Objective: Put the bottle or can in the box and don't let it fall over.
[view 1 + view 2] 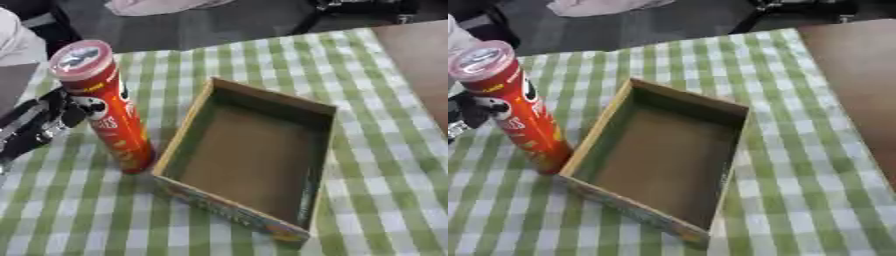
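Note:
A tall red crisps can (105, 107) with a clear lid stands upright on the green checked cloth, its base right against the left wall of the box. The box (319, 145) is an open, shallow cardboard one with a brown floor and nothing inside it, and it lies askew in the middle of the cloth. My black left hand (39, 122) comes in from the left edge at the can's mid height. Its fingers (68, 111) reach to the can's left side, and none wraps across the front. My right hand shows in no view.
The checked cloth (385, 200) spreads right of and in front of the box. A strip of bare brown table (855, 85) shows at the far right. Dark floor and pale fabric (157, 6) lie beyond the far edge.

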Controlling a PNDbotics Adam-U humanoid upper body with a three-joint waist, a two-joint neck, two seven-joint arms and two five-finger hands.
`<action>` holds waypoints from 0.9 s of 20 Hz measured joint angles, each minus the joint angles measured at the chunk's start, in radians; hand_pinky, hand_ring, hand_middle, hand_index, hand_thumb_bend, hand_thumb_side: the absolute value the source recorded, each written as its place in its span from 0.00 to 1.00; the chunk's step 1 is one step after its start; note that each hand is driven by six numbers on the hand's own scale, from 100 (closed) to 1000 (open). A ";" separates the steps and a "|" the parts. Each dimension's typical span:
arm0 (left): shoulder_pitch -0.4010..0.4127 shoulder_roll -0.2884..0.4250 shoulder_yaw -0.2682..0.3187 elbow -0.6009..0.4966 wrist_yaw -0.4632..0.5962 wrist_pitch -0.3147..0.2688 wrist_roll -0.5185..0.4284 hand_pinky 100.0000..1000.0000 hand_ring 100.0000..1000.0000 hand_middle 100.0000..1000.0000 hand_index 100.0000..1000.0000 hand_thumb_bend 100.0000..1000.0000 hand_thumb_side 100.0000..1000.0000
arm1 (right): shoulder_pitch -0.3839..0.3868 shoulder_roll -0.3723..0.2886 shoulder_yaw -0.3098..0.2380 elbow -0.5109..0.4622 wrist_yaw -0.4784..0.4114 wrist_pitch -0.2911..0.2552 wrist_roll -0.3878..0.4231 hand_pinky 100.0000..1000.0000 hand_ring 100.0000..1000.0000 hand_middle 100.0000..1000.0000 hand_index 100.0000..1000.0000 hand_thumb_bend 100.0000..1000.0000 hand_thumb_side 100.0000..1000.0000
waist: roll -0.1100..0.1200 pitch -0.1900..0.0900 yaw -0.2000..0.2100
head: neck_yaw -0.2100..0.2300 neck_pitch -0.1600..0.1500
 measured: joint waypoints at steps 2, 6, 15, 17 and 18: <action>0.002 0.000 0.000 -0.010 -0.004 -0.006 -0.002 1.00 1.00 1.00 0.95 0.60 0.82 | 0.000 0.000 0.000 0.002 0.000 0.000 0.000 1.00 1.00 1.00 1.00 0.35 0.26 | 0.000 0.000 0.000 | 0.000 0.000; 0.005 0.000 -0.003 -0.024 -0.011 -0.016 -0.009 1.00 1.00 1.00 0.95 0.59 0.82 | 0.000 0.000 0.000 0.003 0.000 0.000 0.000 1.00 1.00 1.00 1.00 0.35 0.26 | 0.000 0.000 0.000 | 0.000 0.000; 0.003 -0.001 -0.013 -0.034 0.016 -0.025 -0.012 1.00 1.00 1.00 0.93 0.58 0.81 | -0.004 0.001 0.000 0.008 0.002 0.003 0.003 1.00 1.00 1.00 1.00 0.35 0.27 | 0.000 0.000 -0.003 | 0.000 0.000; 0.001 -0.004 -0.015 -0.037 0.030 -0.026 -0.013 1.00 1.00 1.00 0.93 0.57 0.81 | -0.006 0.001 0.000 0.009 0.002 0.005 0.004 1.00 1.00 1.00 1.00 0.35 0.27 | 0.001 0.000 -0.003 | 0.000 0.000; 0.000 -0.006 -0.018 -0.040 0.036 -0.026 -0.013 1.00 1.00 1.00 0.93 0.57 0.81 | -0.008 0.001 0.000 0.009 0.002 0.005 0.005 1.00 1.00 1.00 1.00 0.35 0.27 | 0.001 0.000 -0.004 | 0.001 0.000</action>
